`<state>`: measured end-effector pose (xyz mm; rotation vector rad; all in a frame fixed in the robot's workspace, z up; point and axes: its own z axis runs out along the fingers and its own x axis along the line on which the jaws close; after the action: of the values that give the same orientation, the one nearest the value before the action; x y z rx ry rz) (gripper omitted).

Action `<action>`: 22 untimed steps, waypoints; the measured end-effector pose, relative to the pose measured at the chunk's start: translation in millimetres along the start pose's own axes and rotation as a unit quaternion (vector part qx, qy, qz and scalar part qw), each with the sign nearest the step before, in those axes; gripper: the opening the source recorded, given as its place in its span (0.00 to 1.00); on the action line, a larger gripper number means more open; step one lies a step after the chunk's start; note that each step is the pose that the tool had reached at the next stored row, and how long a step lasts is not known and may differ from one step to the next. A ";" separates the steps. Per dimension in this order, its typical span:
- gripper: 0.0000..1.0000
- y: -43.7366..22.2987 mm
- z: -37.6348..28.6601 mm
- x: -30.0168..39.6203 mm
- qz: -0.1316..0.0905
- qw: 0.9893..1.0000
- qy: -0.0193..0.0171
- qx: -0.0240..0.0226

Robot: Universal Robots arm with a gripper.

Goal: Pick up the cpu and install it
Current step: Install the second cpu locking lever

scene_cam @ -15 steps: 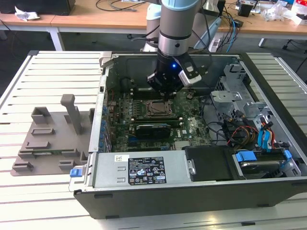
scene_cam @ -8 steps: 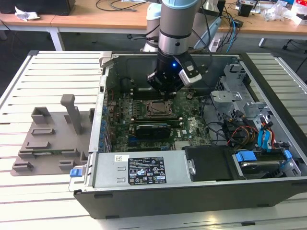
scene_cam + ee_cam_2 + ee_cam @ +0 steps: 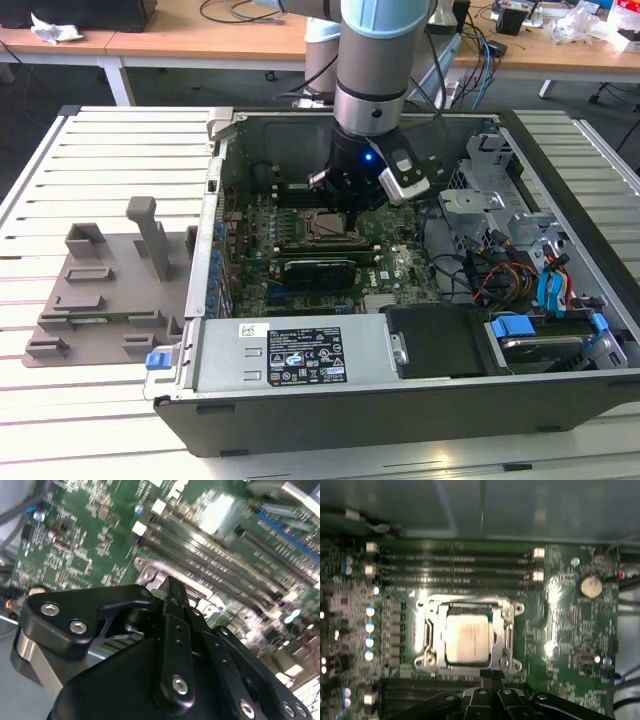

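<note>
First wrist view, cpu (image 3: 466, 638) flat, square in socket (image 3: 427, 630)

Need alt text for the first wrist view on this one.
A silver-topped cpu sits inside the metal socket frame at the centre of a green motherboard, seen from above. The black gripper shows beside the socket, with memory slots on the far side.

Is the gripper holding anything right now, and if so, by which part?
Nothing, it seems. The cpu sits in its socket frame on the motherboard, and the gripper is at the frame's edge, its fingertips together with nothing visible between them.
</note>
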<state>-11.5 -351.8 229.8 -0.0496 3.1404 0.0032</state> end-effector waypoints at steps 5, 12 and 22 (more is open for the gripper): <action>0.11 -24.3 0.1 11.4 0.000 0.999 -0.002 -0.047; 0.11 -27.8 6.4 25.6 0.000 0.998 -0.002 -0.065; 0.11 -26.7 22.6 63.3 0.000 0.998 -0.002 -0.067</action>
<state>-74.0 -380.4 207.1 -0.0493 3.1306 0.2146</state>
